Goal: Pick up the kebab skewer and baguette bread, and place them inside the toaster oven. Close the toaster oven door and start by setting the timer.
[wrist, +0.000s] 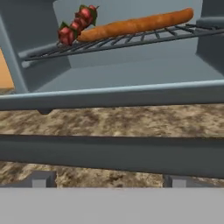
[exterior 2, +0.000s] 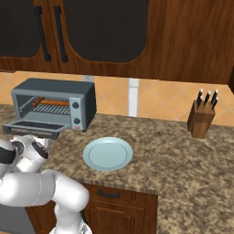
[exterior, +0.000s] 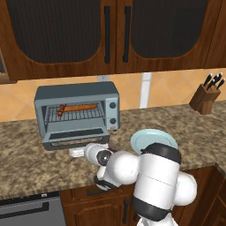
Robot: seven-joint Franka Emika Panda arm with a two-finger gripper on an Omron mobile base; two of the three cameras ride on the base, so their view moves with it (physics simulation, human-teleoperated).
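Note:
The toaster oven (exterior: 77, 95) (exterior 2: 55, 87) stands on the counter with its door (exterior: 75, 136) (exterior 2: 32, 128) folded down flat. On the wire rack inside lie the baguette bread (exterior: 81, 107) (wrist: 140, 24) and, at its left end, the kebab skewer (exterior: 61, 110) (wrist: 76, 24). My gripper (exterior: 77, 152) (exterior 2: 34, 138) (wrist: 107, 181) is low, just in front of and under the door's front edge, open and holding nothing. In the hand view the door's grey edge (wrist: 109, 153) runs straight across above my fingertips (wrist: 41, 179).
A pale blue plate (exterior: 152, 137) (exterior 2: 108, 154) lies on the granite counter to the right of the oven. A knife block (exterior: 205, 98) (exterior 2: 201, 118) stands far right. The oven's two knobs (exterior: 112, 106) (exterior 2: 75, 106) are on its right panel. Dark wall cabinets hang overhead.

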